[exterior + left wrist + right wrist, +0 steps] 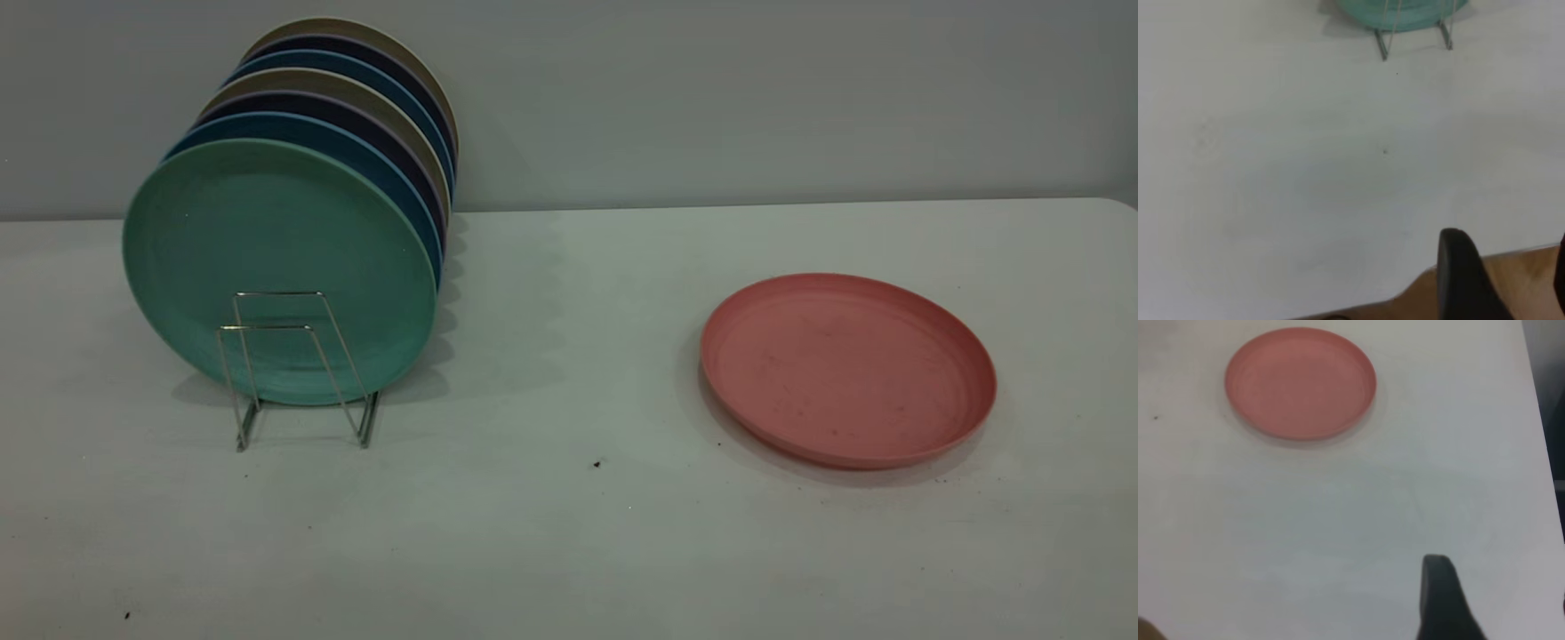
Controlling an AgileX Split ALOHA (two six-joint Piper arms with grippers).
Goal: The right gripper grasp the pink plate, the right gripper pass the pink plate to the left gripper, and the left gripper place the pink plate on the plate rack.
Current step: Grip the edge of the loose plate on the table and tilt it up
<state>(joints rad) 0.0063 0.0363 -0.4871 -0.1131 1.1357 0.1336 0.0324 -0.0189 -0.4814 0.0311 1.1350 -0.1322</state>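
Observation:
The pink plate [847, 369] lies flat on the right side of the white table, apart from everything else; it also shows far ahead in the right wrist view [1300, 382]. The plate rack [267, 328] stands at the left with its two front wire loops free; its feet show in the left wrist view [1381, 43]. Neither gripper appears in the exterior view. My left gripper [1509, 237] is open and empty over the table's near edge, well short of the rack. My right gripper [1500, 580] is open and empty, well short of the pink plate.
A teal-green plate [267, 258] stands upright in the rack, with several blue, dark and beige plates [356, 116] behind it. The white table [569, 533] ends at a grey wall behind. The table's edge and wooden floor [1511, 280] lie under my left gripper.

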